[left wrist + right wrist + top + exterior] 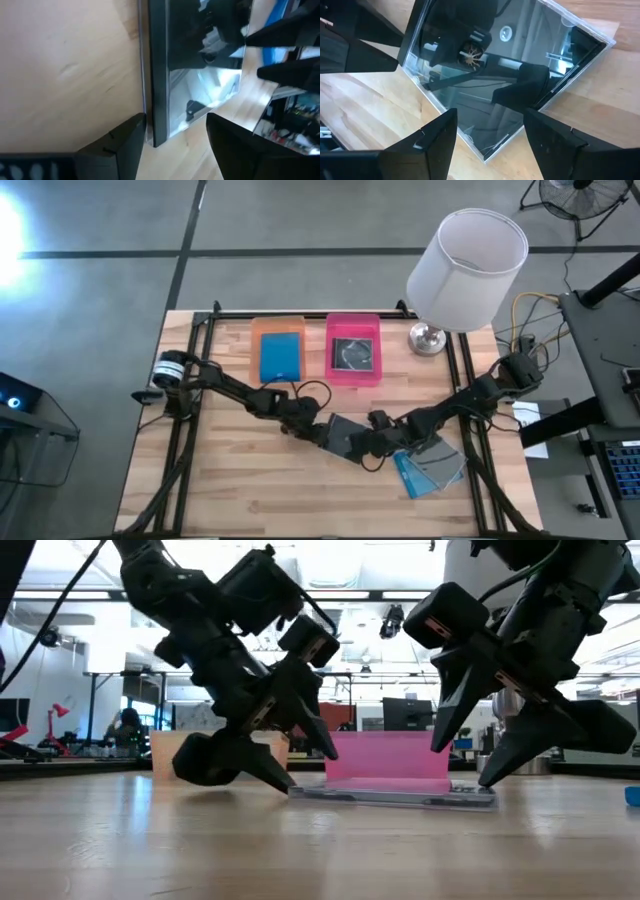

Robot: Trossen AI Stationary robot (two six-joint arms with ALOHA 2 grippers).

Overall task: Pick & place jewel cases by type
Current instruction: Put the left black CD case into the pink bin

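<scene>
Lifting the grey jewel case (392,795) flat off the tabletop (200,850) appears to require both part-open end effectors, left (297,758) and right (462,764), closing squarely on opposite edges.

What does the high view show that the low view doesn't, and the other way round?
Only the high view shows the orange tray holding a blue jewel case, the grey jewel case inside the pink tray, the stack of cases at the right, and the lamp.

Only the low view shows the clear jewel case edge-on, lying flat on the table.

Both show the left gripper and right gripper open at that case.
</scene>
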